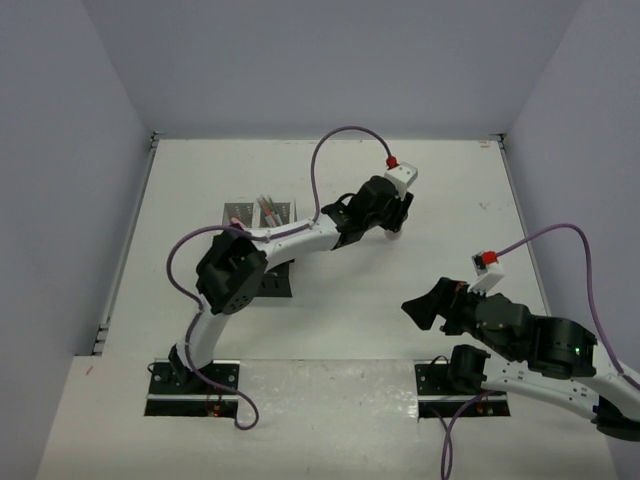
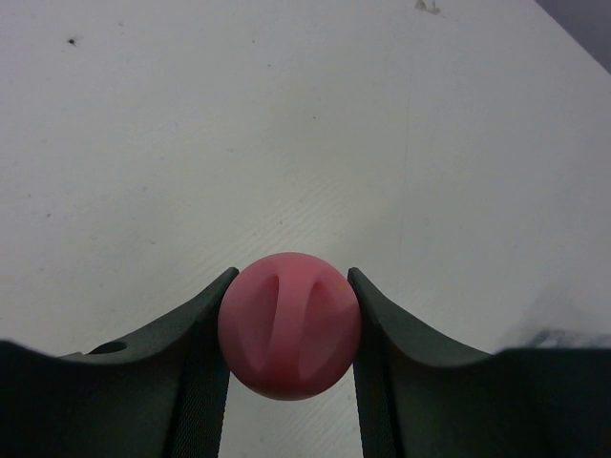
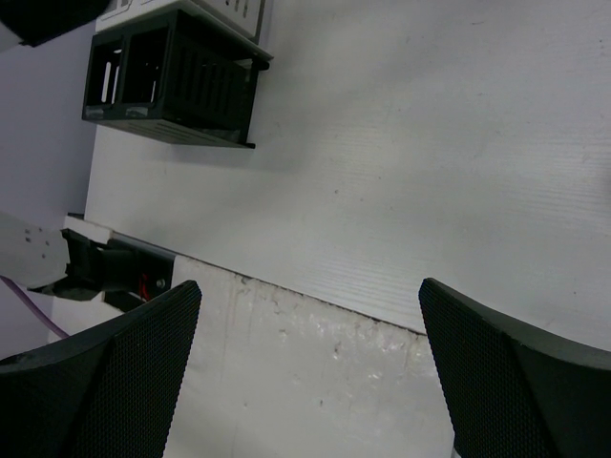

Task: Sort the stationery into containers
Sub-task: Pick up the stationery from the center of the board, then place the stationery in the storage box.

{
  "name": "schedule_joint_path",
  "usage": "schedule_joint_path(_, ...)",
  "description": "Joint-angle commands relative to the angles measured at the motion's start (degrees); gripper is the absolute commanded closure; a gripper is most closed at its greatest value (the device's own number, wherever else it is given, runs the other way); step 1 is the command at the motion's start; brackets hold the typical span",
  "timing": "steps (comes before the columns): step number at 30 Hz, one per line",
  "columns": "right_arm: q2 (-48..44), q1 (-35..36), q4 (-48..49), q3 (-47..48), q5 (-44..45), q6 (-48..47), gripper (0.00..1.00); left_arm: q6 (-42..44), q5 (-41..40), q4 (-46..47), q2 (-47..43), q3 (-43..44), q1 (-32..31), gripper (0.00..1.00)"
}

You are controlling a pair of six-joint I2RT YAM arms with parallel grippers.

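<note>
My left gripper (image 2: 291, 277) is shut on the round pink cap (image 2: 289, 324) of the small bottle, one finger on each side. In the top view this gripper (image 1: 394, 228) is reached out over the middle of the table, and the bottle is mostly hidden under it. The organiser (image 1: 258, 214) stands to the left, with pens in its mesh compartments. Its black compartments (image 3: 172, 81) show in the right wrist view. My right gripper (image 1: 424, 305) is open and empty over the near right of the table (image 3: 310, 372).
The left arm (image 1: 290, 240) stretches over the organiser and hides part of it. Both arm bases (image 1: 190, 375) sit on a pale strip at the near edge. Grey walls close in the table on the left, back and right.
</note>
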Motion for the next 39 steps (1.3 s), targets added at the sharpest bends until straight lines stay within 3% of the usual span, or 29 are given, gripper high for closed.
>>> schedule_joint_path(1,0.4,0.11,1.16,-0.4,0.71,-0.59,0.01,2.1,-5.51,-4.82,-16.61,0.8,-1.03,1.0)
schedule_joint_path(2,0.41,0.1,1.16,-0.5,0.73,-0.56,0.01,1.78,-6.16,-5.42,-19.0,0.27,-1.02,1.0)
schedule_joint_path(7,0.87,0.07,1.25,-0.61,1.84,-0.19,0.01,-4.56,-24.75,-19.26,-36.21,-8.95,-0.94,1.0)
schedule_joint_path(10,2.21,0.11,1.16,-0.04,2.46,-0.41,0.01,-9.48,-36.82,-30.69,-44.37,-13.14,-0.77,1.0)
schedule_joint_path(12,3.26,0.11,1.23,0.18,2.64,-0.34,0.01,-14.08,-40.67,-36.81,-48.47,-14.96,0.27,1.0)
schedule_joint_path(19,5.93,0.11,3.65,-0.5,0.78,-0.56,0.01,-21.56,-43.03,-48.3,-59.23,-23.15,8.33,1.0)
schedule_joint_path(24,5.93,0.11,4.45,-1.08,0.17,-0.59,0.01,-27.18,-49.47,-50.39,-65.93,-31.76,11.62,1.0)
schedule_joint_path(39,4.47,0.07,4.28,-1.22,-0.96,-0.46,0.01,-29.74,-46.03,-41.86,-65.44,-41.86,14.97,1.0)
